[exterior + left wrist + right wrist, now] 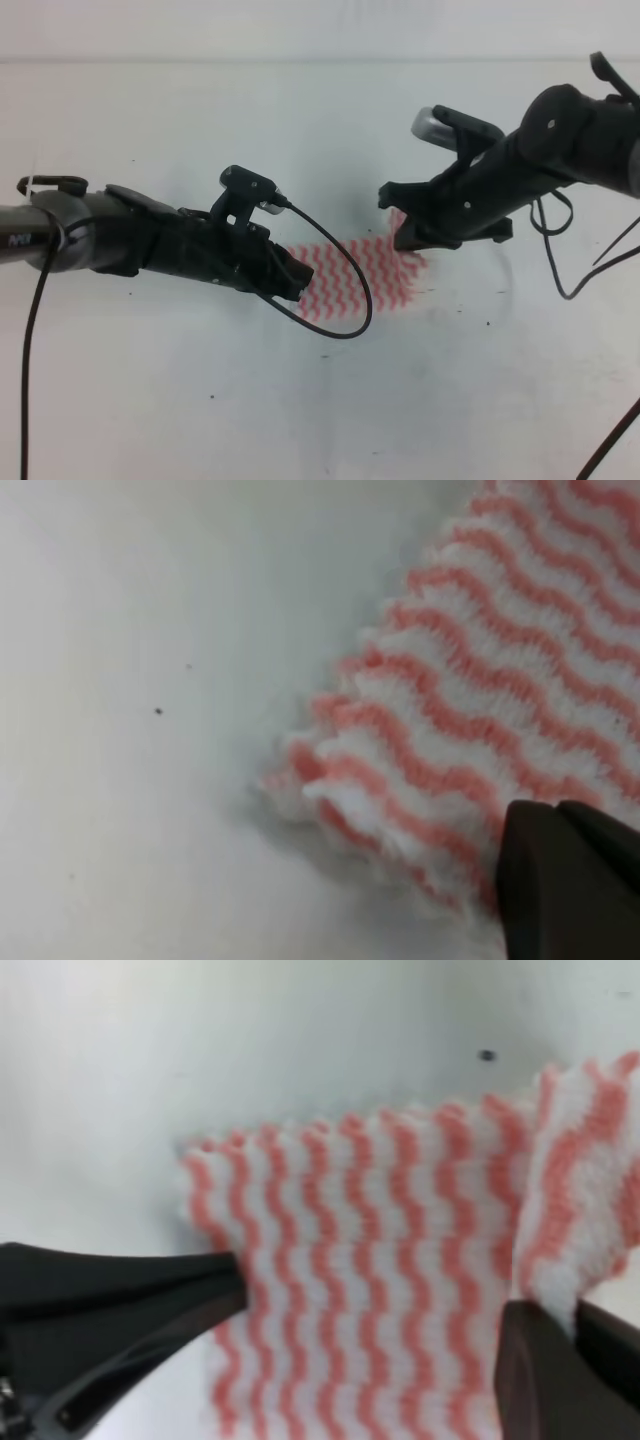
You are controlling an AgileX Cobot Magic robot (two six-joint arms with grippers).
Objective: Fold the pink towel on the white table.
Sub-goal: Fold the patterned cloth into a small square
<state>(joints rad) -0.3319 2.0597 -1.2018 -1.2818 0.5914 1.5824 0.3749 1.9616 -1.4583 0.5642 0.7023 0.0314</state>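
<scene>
1. The pink towel point(355, 275) lies near the middle of the white table point(200, 400), between the two arms; one corner at its right end looks lifted and curled.
2. The right gripper point(370, 1340) sits over that end, jaws closed, both fingers pinching the raised flap; stay closed on the cloth while folding.
3. The left gripper point(292, 280) rests at the towel's left edge; whether its jaws pinch cloth cannot be told. Pin that edge so the towel doesn't drag.
</scene>
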